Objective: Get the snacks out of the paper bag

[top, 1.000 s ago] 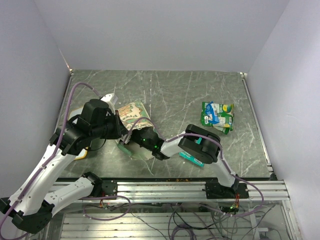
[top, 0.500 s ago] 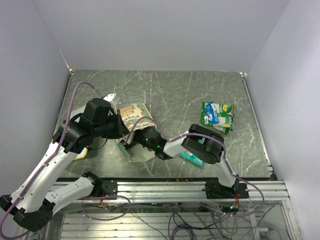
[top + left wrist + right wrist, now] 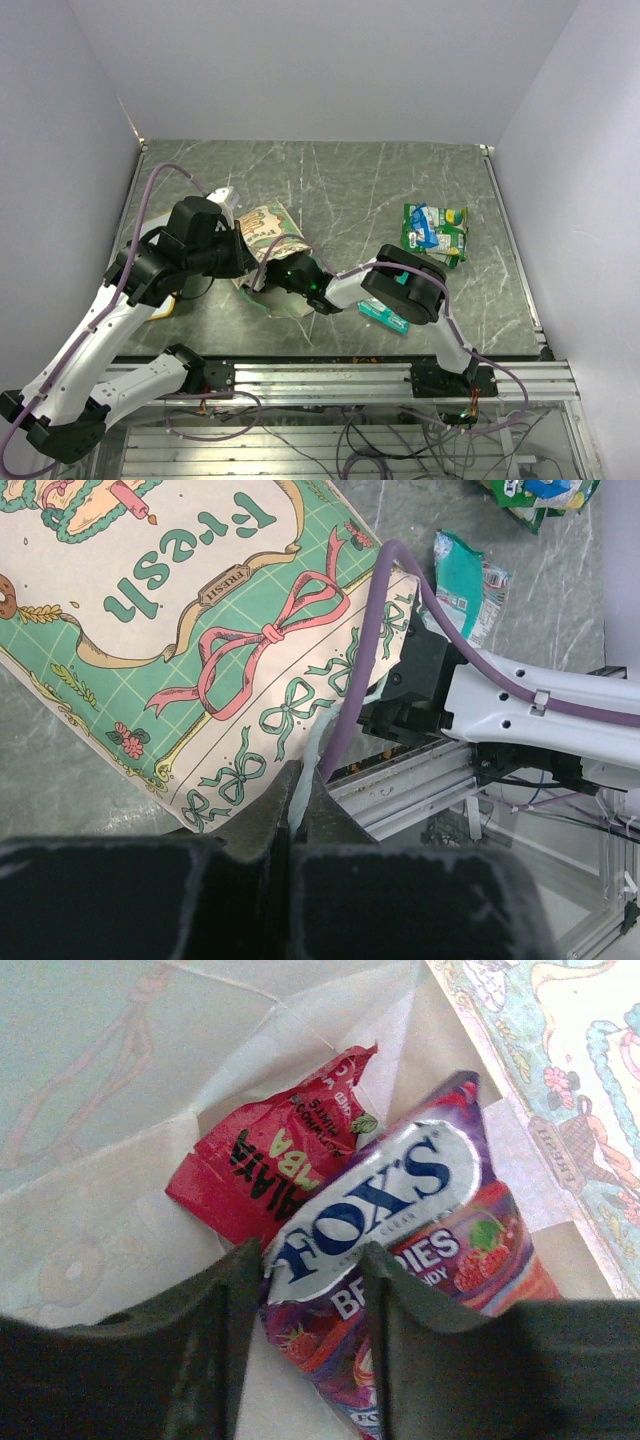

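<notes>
Item 1, paper bag (image 3: 263,222): lay on its side on the tabletop (image 3: 350,190), mouth toward the arm bases.
Item 2, left tool (image 3: 298,798): I saw it pinched together on the bag's rim.
Item 3, right tool (image 3: 312,1260): inside the bag, fingers apart astride a purple Fox's berries packet (image 3: 400,1230), with a red packet (image 3: 265,1175) beside it.
Item 4, green snack packets (image 3: 435,232): out on the tabletop, well to the right.
Item 5, teal packet (image 3: 379,314): lay under the right arm.

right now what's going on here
The left end effector pinches the rim of the paper bag. The right end effector is inside the bag, open around a purple candy packet, with a red packet behind it. Green packets already lie out on the table.
</notes>
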Motion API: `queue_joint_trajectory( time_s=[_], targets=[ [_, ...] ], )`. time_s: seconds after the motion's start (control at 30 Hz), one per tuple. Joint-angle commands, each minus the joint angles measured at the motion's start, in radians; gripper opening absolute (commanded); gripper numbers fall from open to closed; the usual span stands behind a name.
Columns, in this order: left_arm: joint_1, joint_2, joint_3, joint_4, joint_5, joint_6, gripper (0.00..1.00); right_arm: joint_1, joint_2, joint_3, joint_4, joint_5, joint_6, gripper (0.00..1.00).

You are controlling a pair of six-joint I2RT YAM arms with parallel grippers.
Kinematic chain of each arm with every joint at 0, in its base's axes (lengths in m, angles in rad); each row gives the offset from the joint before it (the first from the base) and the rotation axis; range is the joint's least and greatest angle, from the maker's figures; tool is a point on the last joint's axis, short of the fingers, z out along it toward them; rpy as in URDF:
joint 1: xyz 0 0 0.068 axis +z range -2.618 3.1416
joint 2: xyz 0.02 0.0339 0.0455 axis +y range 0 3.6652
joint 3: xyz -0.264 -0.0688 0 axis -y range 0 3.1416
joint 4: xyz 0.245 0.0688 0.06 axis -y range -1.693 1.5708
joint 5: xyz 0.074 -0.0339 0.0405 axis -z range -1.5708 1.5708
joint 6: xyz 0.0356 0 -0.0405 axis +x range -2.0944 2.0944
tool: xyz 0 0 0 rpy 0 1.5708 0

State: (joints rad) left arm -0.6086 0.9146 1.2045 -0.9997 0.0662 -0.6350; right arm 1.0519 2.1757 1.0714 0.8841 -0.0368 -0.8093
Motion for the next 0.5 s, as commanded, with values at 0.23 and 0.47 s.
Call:
queue_joint_trajectory(
  time_s=[0.23, 0.47],
  targets=[
    [-0.003, -0.011, 0.046, 0.011, 0.011, 0.006, 0.07, -0.005, -0.09, -0.033, -0.051, -0.049, -0.017, 0.07],
    [-0.003, -0.003, 0.046, 0.019, -0.028, 0.005, 0.07, 0.012, -0.244, -0.141, -0.067, -0.088, 0.003, 0.0]
  ],
)
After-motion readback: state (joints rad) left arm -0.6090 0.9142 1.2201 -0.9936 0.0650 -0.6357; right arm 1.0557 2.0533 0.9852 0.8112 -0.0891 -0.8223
